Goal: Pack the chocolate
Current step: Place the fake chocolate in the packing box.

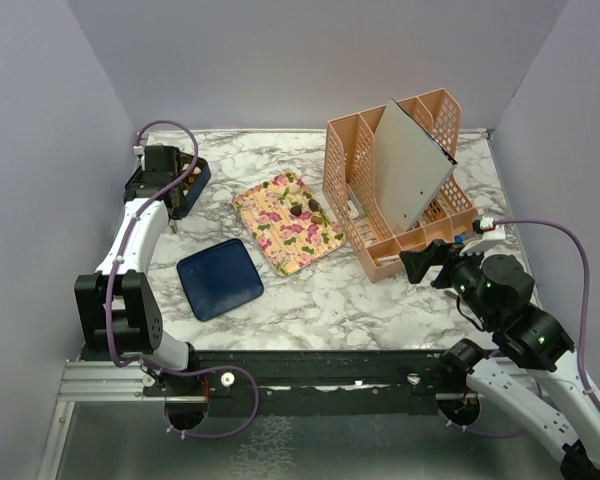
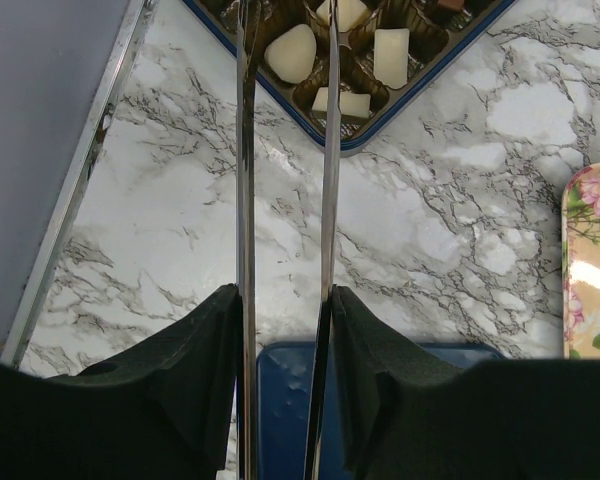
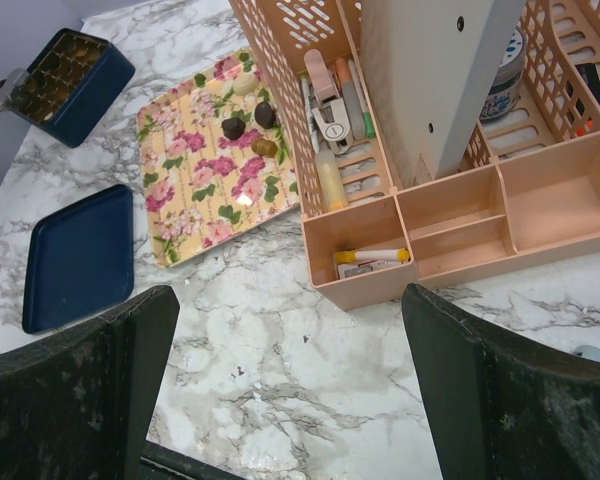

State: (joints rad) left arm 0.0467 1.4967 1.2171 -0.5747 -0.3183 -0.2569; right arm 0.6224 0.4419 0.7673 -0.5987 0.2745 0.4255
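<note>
Though partly filled, not packed yet. Inside the blue box (image 3: 98, 100), over by the far left wall: a few cream pieces of the chocolate (image 2: 292, 52) sitting in their little cups, with some cups looking bare. Out on the flowery tray (image 3: 195, 195), in the middle of the table (image 1: 320, 300): four more pieces, one cream, two dark, one brownish, bunched together on the side by the peach organizer (image 1: 342, 165). Most likely meant for the box too. Next to the tray, nearer the arms: the blue lid (image 1: 220, 278), lying flat and off the box, so closing left for the end. As for the left gripper (image 2: 288, 12): reaching over the box, long thin fingers (image 2: 245, 180) a little way apart, one cream piece showing between them but touching neither, so pinching nothing as far as can be seen, with the very tips cut off by the top edge of the wrist view. As for the right gripper (image 3: 290, 390): hanging above the table near the organizer, spread wide, nothing in it. Best guess: past the start, some way from the end.
</note>
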